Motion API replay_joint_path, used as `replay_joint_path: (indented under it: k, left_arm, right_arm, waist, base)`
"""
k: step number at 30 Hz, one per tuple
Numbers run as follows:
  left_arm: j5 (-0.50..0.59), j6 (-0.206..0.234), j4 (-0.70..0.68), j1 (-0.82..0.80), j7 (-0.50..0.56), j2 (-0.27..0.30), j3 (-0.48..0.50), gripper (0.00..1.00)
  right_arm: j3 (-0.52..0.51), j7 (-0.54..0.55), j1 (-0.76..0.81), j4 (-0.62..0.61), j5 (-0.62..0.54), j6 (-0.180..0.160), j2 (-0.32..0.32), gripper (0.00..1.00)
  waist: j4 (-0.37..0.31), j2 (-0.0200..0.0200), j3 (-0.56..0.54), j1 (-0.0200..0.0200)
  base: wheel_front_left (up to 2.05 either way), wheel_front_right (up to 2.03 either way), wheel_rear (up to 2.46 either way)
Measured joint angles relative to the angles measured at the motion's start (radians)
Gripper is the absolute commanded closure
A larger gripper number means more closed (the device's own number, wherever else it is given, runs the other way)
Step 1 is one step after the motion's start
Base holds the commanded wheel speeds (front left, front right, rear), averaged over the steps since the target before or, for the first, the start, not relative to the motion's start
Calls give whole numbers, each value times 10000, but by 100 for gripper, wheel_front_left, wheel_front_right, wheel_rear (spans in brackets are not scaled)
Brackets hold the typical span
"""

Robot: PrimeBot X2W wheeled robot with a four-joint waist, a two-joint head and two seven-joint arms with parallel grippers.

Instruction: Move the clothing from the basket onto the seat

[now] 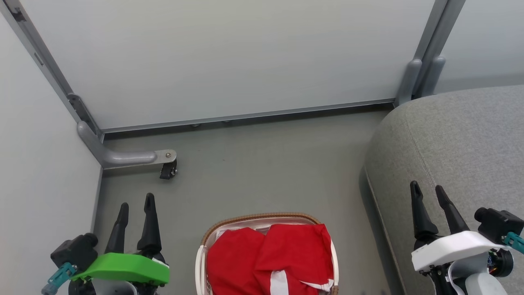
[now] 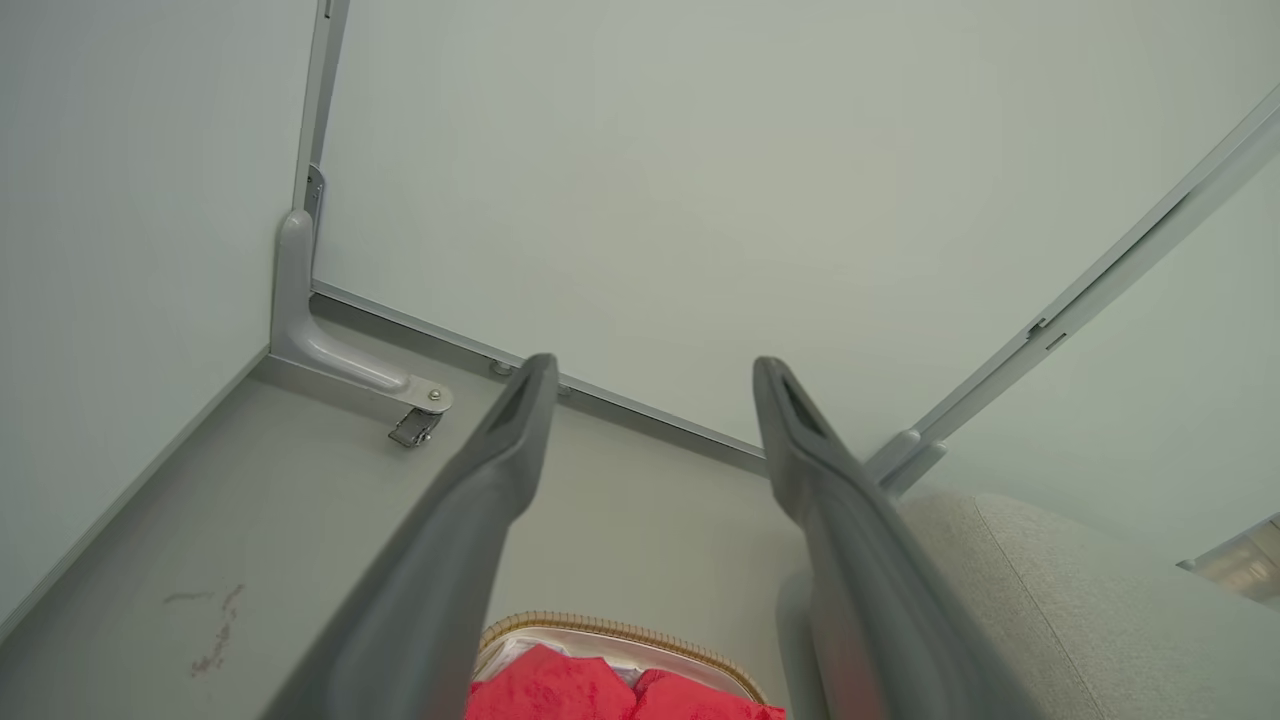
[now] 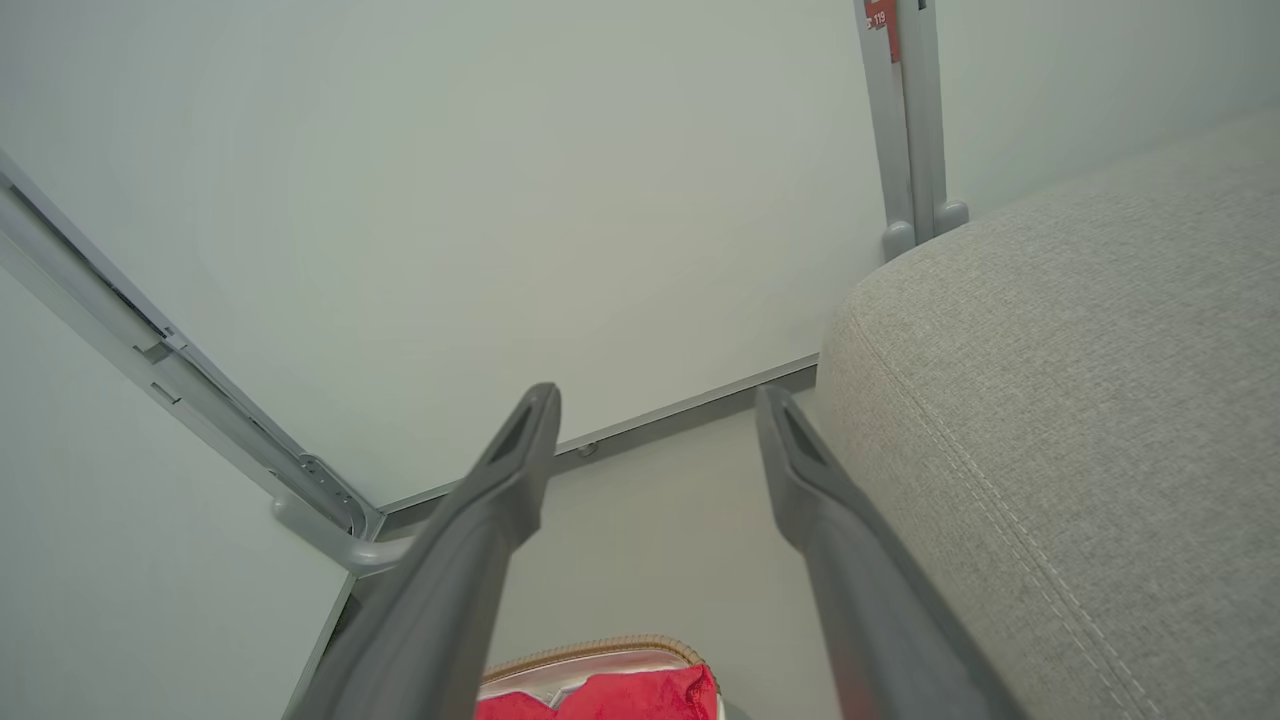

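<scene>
A small white basket [image 1: 258, 216] with a brown woven rim sits on the grey floor [image 1: 254, 164], low in the middle of the scene. The clothing [image 1: 270, 258] lies heaped inside it: bright red fabric that fills the basket, with a broad white stripe and some white trim showing at the near edge. A little white liner peeks out at the far rim.

To the robot's right of the basket, with a strip of floor between them, stands the seat [image 1: 458, 143], a large grey upholstered cushion with a rounded corner and stitched seams. Nothing red lies on it.

The left gripper [image 1: 137, 200] hangs over the floor to the left of the basket, jaws spread apart and holding nothing. The right gripper [image 1: 427, 186] hovers above the near edge of the seat, jaws likewise parted and empty.

Pale partition panels on grey metal frames close off the far side.
</scene>
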Motion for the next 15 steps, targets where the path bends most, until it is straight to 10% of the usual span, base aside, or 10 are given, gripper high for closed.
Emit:
replay_joint_path:
  k: [15]
  left_arm:
    - [1352,46,562,36,-374,10,-198,0]
  right_arm:
    - [56,-376,90,65,-1695,0,-17,0]
  waist:
    - [48,0,5,0]
  base:
    - [0,0,0]
